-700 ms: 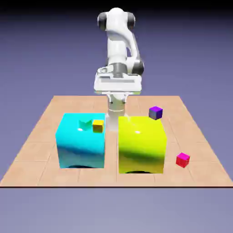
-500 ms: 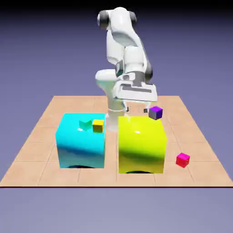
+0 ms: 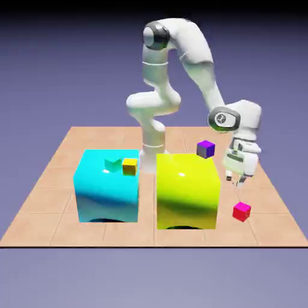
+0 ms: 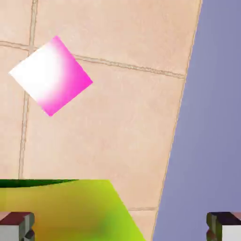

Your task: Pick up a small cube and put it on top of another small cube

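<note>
The small red-magenta cube (image 3: 242, 211) lies on the tiled table near the exterior view's right edge, beside the big yellow block. In the hand view the same cube (image 4: 51, 75) shows at the upper left, rotated like a diamond with a bright glare. The purple cube (image 3: 206, 148) rests behind the yellow block's far right corner. My gripper (image 3: 235, 179) hangs a short way above and just behind the red cube, pointing down, apart from it. Its jaws stand wide open and hold nothing; in the hand view the gripper (image 4: 120, 227) shows its grey fingertips (image 4: 16, 227) at both bottom corners.
A big yellow block (image 3: 186, 190) stands left of the red cube, and its corner (image 4: 70, 209) fills the hand view's lower left. A big cyan block (image 3: 107, 185) carries a tiny orange-yellow cube (image 3: 129, 166) and a teal piece (image 3: 112, 163). The table's edge (image 4: 181, 117) runs close by.
The arm has swung from behind the blocks toward the exterior view's right and lowered, bringing the gripper over the red cube. No cube has moved.
</note>
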